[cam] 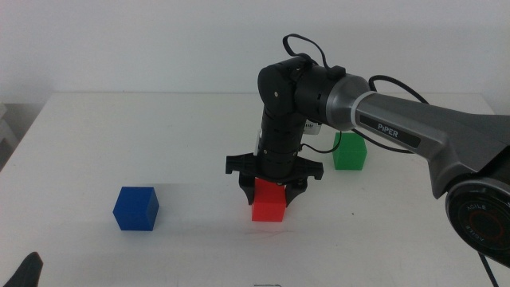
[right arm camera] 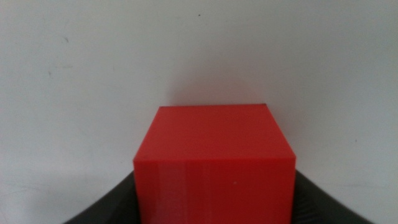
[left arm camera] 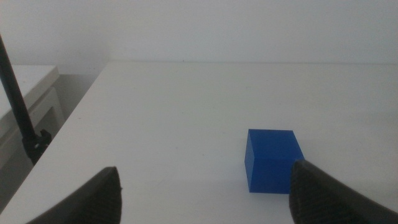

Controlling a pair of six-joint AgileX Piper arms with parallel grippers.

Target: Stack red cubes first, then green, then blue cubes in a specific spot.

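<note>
Right end effector point(cam: 272, 190) pinches red cube point(cam: 268, 200) at bench point(cam: 191, 127) centre; seat it flat before releasing. Left end effector point(left arm camera: 202, 193) waits spread near blue cube point(cam: 135, 208).

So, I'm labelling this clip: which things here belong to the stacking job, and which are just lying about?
Job: red cube in the right pincer; green cube; blue cube; left pincer, open, waiting.
Lying about: cable behind the arm; black stand beyond the table.
</note>
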